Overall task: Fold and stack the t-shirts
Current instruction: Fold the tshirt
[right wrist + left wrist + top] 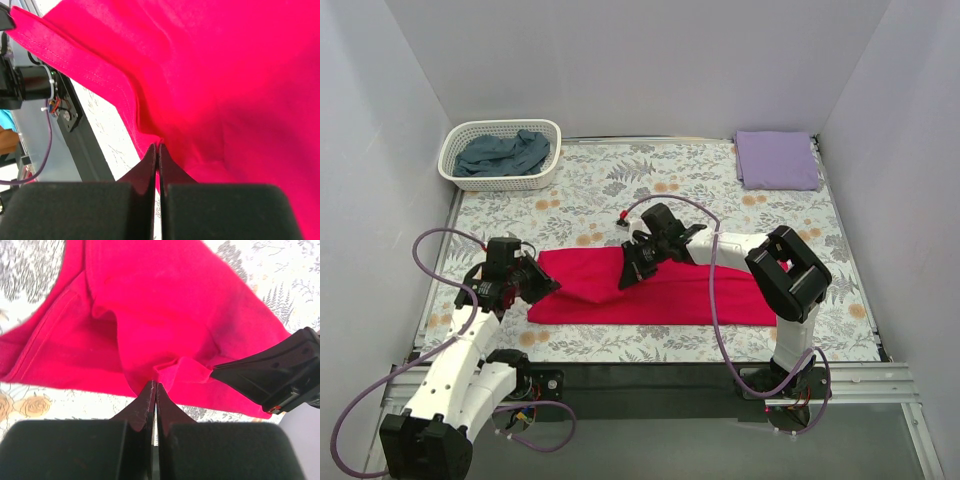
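Top: red t-shirt (690, 298) lies mid-tabletop (620, 190). Left hand (552, 290) is at its left end, right hand (624, 280) at its middle. Left wrist: jaws pinched tight on a red fold. Right wrist: jaws clamped on red cloth near the hem.

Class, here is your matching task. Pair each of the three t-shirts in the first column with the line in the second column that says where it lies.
Column 1
1. red t-shirt
2. lavender t-shirt
3. blue-grey t-shirt

Column 2
A. folded flat at the far right corner
B. crumpled in the white basket at the far left corner
C. stretched across the middle, pinched by the left hand and the right hand

Pairs: 1-C, 2-A, 3-B
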You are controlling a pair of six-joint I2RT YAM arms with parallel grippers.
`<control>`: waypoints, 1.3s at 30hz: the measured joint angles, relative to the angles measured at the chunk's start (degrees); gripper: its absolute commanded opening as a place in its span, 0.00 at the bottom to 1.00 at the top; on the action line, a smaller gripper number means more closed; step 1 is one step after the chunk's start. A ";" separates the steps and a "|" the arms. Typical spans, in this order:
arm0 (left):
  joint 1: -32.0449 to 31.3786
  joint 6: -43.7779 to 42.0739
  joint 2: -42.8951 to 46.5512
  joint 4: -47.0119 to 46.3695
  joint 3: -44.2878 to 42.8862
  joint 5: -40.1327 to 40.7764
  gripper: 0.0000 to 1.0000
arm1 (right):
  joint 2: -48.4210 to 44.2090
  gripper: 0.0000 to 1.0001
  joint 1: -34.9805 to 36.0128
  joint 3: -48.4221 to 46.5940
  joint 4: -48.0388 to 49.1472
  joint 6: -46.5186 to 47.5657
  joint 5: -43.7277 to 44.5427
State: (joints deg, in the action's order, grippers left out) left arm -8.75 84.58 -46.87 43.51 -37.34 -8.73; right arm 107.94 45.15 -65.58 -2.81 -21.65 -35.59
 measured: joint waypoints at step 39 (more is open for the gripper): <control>0.00 -2.43 0.15 11.28 3.54 -7.39 0.04 | -0.46 0.03 1.86 -0.28 -11.02 8.79 0.92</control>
State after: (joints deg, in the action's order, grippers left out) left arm -8.75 82.15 -46.72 54.78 -33.80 -16.12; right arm 107.48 47.00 -65.87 -13.82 -12.86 -34.68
